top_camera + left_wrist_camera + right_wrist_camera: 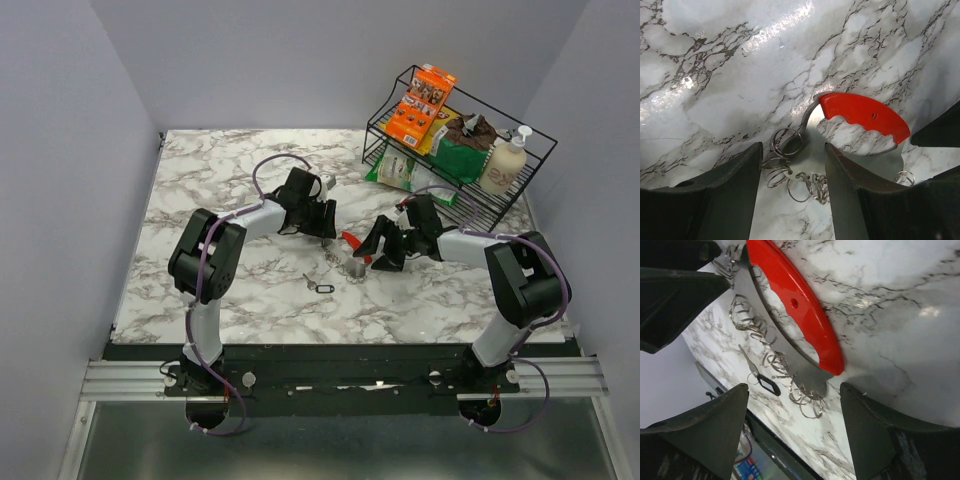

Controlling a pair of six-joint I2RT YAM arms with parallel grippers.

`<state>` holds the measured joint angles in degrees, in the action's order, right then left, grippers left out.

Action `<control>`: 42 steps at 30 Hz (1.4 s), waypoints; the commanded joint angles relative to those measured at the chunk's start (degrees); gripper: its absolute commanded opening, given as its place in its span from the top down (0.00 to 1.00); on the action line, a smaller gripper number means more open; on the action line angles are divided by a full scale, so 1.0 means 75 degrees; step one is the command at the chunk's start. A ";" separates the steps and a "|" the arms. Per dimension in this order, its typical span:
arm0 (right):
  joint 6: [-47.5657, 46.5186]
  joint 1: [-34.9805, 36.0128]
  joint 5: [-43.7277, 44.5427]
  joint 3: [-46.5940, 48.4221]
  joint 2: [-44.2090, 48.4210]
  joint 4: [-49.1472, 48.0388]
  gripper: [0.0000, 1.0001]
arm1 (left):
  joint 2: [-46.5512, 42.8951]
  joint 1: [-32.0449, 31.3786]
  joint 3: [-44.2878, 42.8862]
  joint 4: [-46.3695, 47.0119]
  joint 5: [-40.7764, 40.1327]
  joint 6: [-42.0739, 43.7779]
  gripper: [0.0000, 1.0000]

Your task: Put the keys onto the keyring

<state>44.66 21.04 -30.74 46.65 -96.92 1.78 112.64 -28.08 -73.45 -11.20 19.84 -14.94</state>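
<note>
The keyring [349,241] lies flat on the marble table, a red curved strip with silver plate and several loose rings. In the left wrist view its red strip [865,117] lies ahead, and its rings [790,170] lie between my open fingers. My left gripper [322,230] is open over the rings and holds nothing. My right gripper [378,255] is open at the keyring's other end, empty. The right wrist view shows the red strip [795,305] and the small key [759,376] with its dark oval head lying beside the rings. The key [318,286] rests alone nearer the front.
A black wire rack [520,175] stands at the back right with orange snack boxes [420,105], green packets and a pump bottle [503,162]. The table's front edge [340,345] runs just behind the arm bases. Grey walls enclose both sides.
</note>
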 commanded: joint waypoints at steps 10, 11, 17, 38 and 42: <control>0.0350 0.0008 -0.0355 0.0271 -0.0682 -0.0742 0.18 | -0.0158 0.0052 0.0757 0.0333 0.0519 -0.0223 0.40; 0.0315 0.0008 -0.0331 0.0353 -0.0694 -0.0730 0.17 | -0.0206 0.0064 0.0874 0.0345 0.0543 -0.0258 0.39; 0.0116 0.0008 -0.0226 0.0892 -0.0881 -0.0554 0.18 | -0.0674 0.0064 0.1671 0.0579 0.0625 -0.0457 0.40; -0.0892 0.0008 -0.0003 0.3084 -0.1480 0.0770 0.18 | -0.1636 -0.0264 0.2680 0.1458 0.1597 -0.1581 0.40; -0.1185 0.0008 0.0383 0.2968 -0.1070 0.1145 0.17 | -0.1659 -0.0416 0.2797 0.1856 0.1761 -0.1805 0.41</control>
<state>39.35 20.93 -31.48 68.42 -108.20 5.48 101.67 -30.06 -53.67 -1.10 29.36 -25.08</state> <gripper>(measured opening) 0.827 0.596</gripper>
